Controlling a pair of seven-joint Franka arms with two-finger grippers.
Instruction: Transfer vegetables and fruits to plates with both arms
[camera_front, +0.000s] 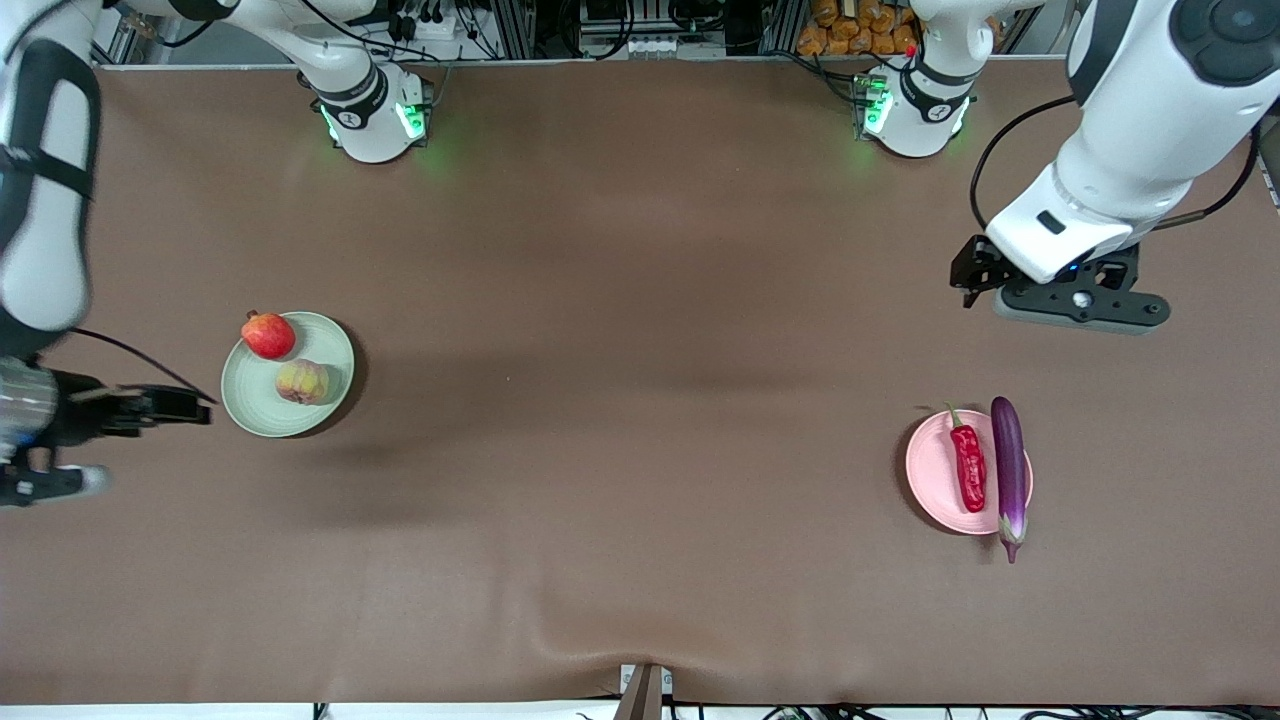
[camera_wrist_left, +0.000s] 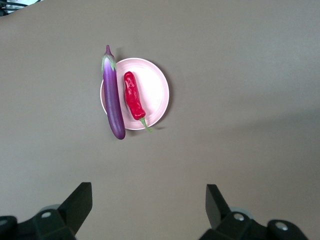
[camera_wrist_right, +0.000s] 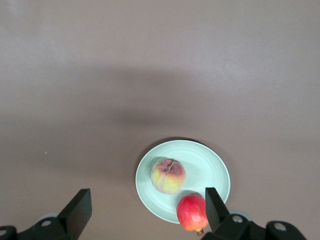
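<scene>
Front view, middle left of frame: pale green plate (camera_front: 335, 345) carrying 2 fruits, red-orange fruit (camera_front: 268, 335) on the rim toward the robots' bases, peach (camera_front: 302, 381) just beside it and nearer the camera. Lower right of frame: pale pink plate (camera_front: 935, 470) bearing red chili pepper (camera_front: 968, 466) and purple eggplant (camera_front: 1009, 470) side by side, eggplant laid along the plate's edge with both ends overhanging, stem cap pointing toward the camera.

Upper right of frame: left gripper (camera_front: 1030, 290) up in the air over bare table, above nothing of the task, fingers (camera_wrist_left: 77, 202) spread wide and empty in the left wrist view. At the left edge of frame: right gripper (camera_front: 150, 408) over bare table just beside the green plate, fingers (camera_wrist_right: 77, 210) likewise parted, grasping nothing.
</scene>
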